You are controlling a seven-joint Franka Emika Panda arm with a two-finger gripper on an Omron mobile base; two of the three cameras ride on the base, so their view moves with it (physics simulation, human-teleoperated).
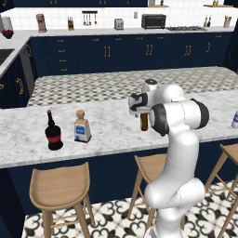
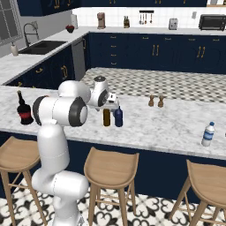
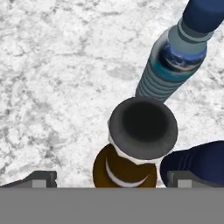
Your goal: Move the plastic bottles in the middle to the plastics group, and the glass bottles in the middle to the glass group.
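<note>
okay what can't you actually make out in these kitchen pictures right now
- Slim amber-brown bottle: left base view, the arm's hand hides its neck.
- Slim translucent light blue bottle: hand view, top edge cuts off its upper end.
- Stubby dark navy bottle: hand view, cropped by the right edge.
- Small pale blue-and-white bottle: left base view, cut by the right edge.

Glossy white rounded arm (image 1: 179,153); dark joint bands; small dark claw (image 3: 111,179) tips.
</note>
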